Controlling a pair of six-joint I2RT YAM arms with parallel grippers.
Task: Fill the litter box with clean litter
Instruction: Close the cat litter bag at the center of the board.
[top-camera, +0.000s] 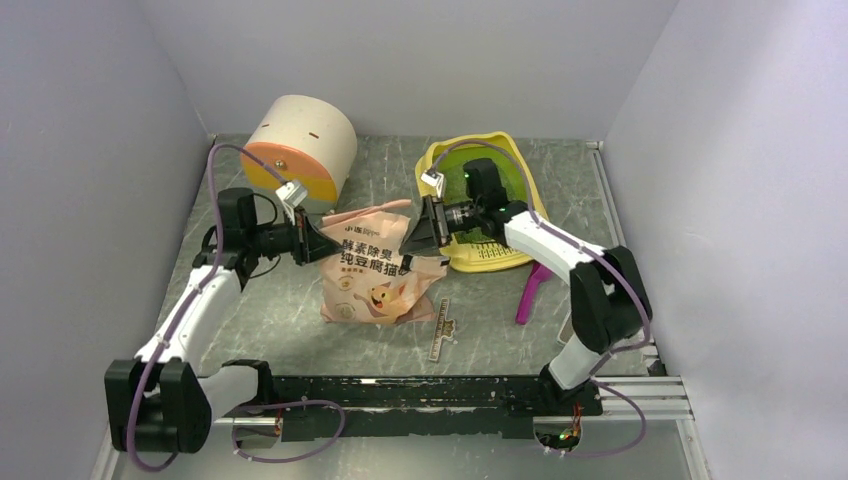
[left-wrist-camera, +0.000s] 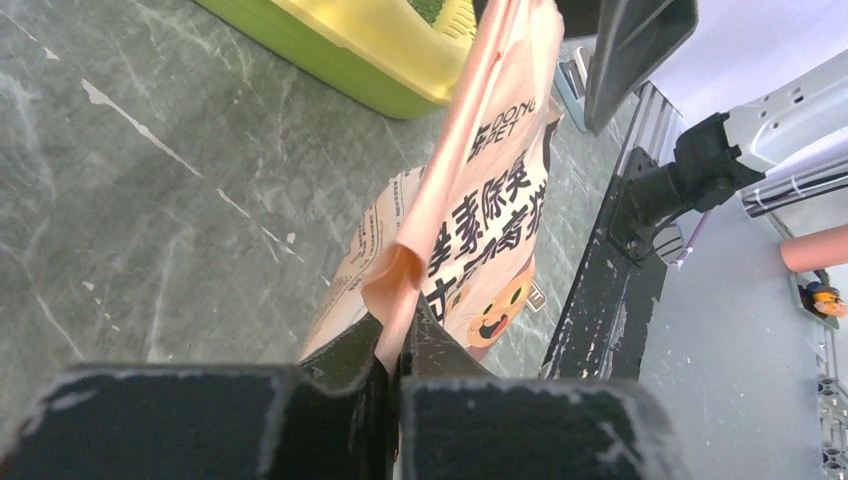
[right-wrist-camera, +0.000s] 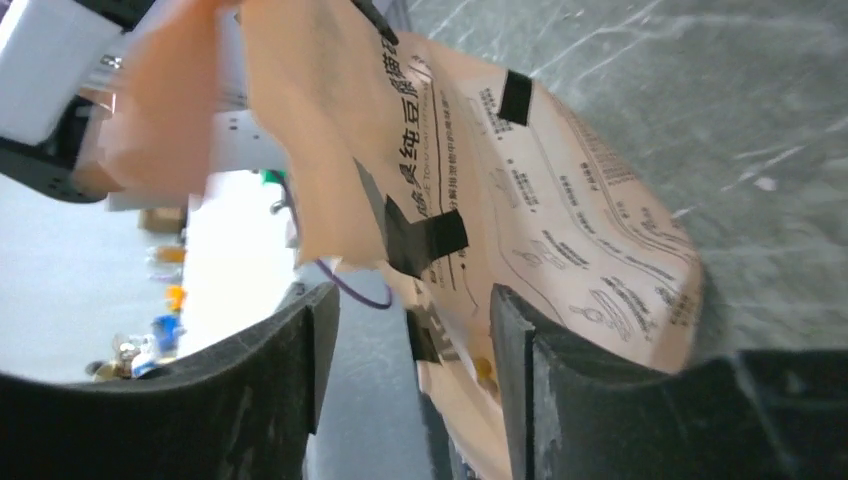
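Grey marbled desk between white walls: we clamp our left pincer on the top corner of the pink printed litter bag, our right pincer apart at the other corner, seemingly opening it; next, we judge, close right and tip toward the yellow plastic litter box just behind.

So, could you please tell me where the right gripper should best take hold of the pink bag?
Probably the pink bag's thin upper edge, from the right: the left gripper pinches its opposite end, and that flat edge lies between the right gripper's open jaws.
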